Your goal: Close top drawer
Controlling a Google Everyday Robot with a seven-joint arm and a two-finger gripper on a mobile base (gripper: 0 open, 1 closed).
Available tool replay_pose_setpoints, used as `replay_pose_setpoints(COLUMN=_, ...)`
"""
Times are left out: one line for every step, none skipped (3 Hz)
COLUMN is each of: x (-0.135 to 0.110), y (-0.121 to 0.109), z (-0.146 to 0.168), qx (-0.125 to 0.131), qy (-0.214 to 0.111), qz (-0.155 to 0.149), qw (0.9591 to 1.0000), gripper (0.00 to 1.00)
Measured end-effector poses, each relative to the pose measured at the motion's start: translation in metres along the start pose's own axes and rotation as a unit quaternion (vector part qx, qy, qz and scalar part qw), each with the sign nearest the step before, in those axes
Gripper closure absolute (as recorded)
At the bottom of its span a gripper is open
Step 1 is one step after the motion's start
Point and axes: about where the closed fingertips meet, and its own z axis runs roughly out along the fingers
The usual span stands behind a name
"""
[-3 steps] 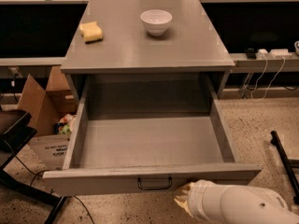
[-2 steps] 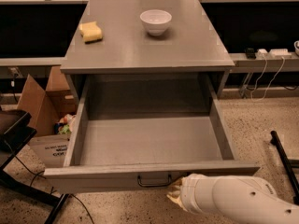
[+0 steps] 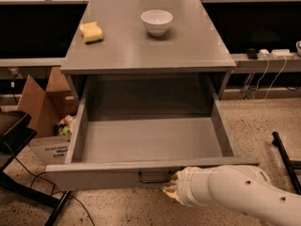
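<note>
The top drawer (image 3: 108, 175) is a wide, deep grey metal drawer, pulled mostly out and empty. Its flat front faces me, with a small dark wire handle (image 3: 154, 177) at its centre. My white arm comes in from the lower right. My gripper (image 3: 170, 188) is at the drawer front, just right of and slightly below the handle. It is mostly hidden behind the arm's white wrist. No other drawers show below it.
On the grey cabinet top (image 3: 188, 46) sit a white bowl (image 3: 156, 21) and a yellow sponge (image 3: 91, 32). A cardboard box (image 3: 44, 114) stands left of the drawer. A black stand (image 3: 19, 140) is at lower left, a black bar (image 3: 284, 159) at right. Cables hang at back right.
My arm has moved left along the drawer front, bringing the gripper closer to the handle. The drawer has moved in slightly but stays mostly open.
</note>
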Motion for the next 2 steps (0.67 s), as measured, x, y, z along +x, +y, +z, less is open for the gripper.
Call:
replay_pose_setpoints(x=0.002, y=-0.012, z=0.004, qx=-0.002, qy=-0.001, qz=-0.006, qw=1.0, gripper=1.0)
replay_pose_setpoints(x=-0.001, y=-0.043, z=0.004, qx=0.009, qy=-0.002, qz=-0.011, qw=0.9999, gripper=1.0)
